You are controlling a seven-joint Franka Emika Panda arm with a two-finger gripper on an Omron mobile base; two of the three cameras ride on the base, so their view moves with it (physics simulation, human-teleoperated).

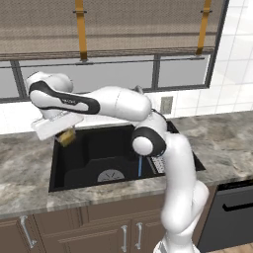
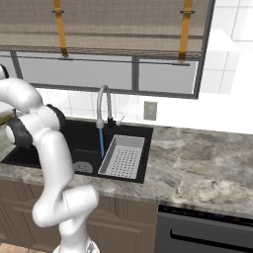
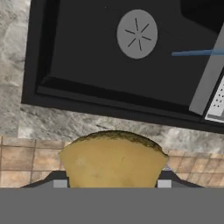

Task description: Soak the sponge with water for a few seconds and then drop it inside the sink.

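Note:
My gripper (image 1: 65, 133) is shut on the yellow-orange sponge (image 1: 67, 136) and holds it in the air over the left rim of the black sink (image 1: 94, 143). In the hand view the sponge (image 3: 113, 159) bulges up between the jaws of the gripper (image 3: 112, 183) and the fingertips show on either side of it. Below it lie the counter edge, the sink (image 3: 78, 52) and its round grey drain (image 3: 137, 33). The water (image 1: 140, 167) falls as a thin blue stream at the basin's right side, well right of the sponge. The water (image 2: 102, 143) runs from the faucet (image 2: 103, 101).
A grey perforated drainer tray (image 2: 123, 157) sits in the right part of the sink. Marble counter (image 1: 24, 163) surrounds the basin, with a window behind and cabinet doors (image 1: 104, 227) below. A dark appliance front (image 1: 232, 212) stands at the right.

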